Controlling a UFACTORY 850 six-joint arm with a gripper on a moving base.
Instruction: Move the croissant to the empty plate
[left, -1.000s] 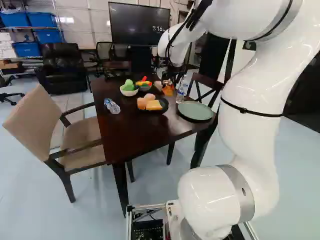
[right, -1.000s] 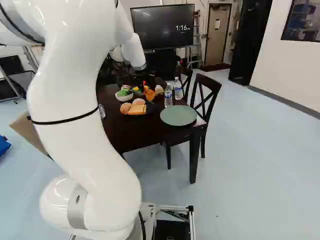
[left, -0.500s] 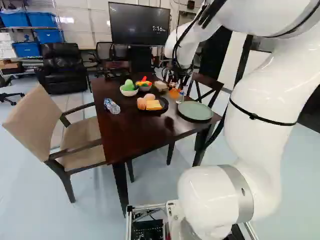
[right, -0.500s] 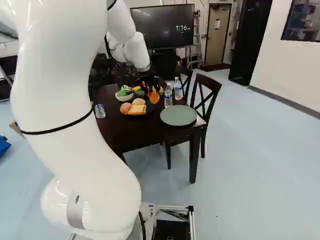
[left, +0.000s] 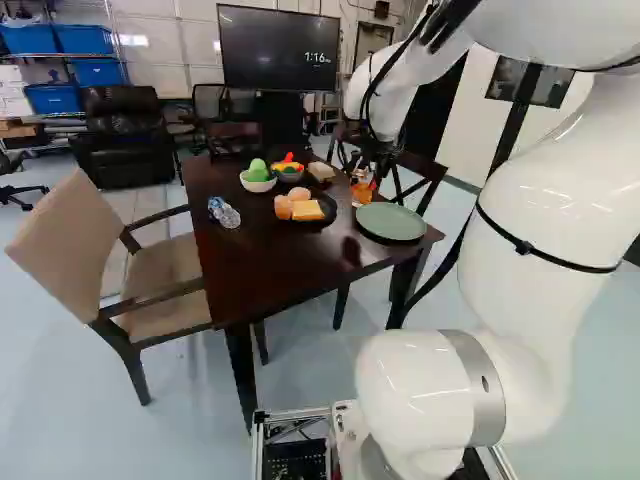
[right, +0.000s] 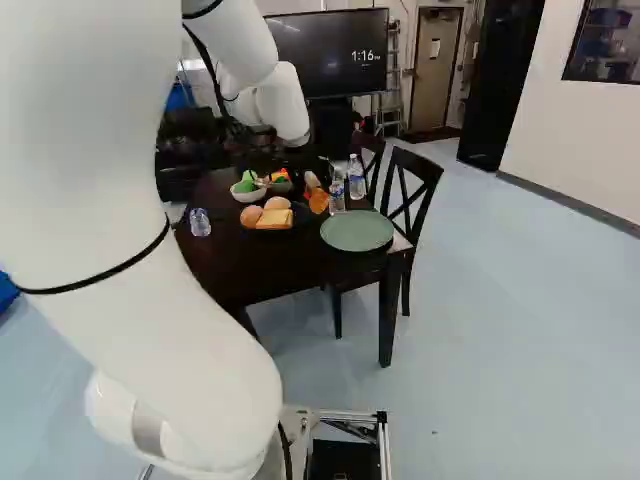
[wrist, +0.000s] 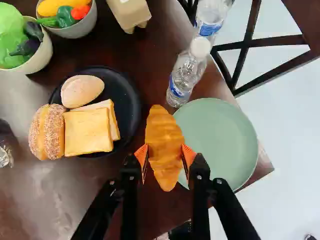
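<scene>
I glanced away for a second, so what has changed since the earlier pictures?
The gripper, shut on the croissant, has carried it to the right in both base views, nearer the green plate. The base, the green plate, the black plate with the bread and the two bottles stayed put.

From here I see bare wood on the dark table (left: 300, 260) along the base side of the round pale-green plate (wrist: 220, 135). Beyond that plate, upright clear plastic bottles (wrist: 187, 77) obstruct; left of it, a black plate (wrist: 127, 110) piled with bread.
</scene>
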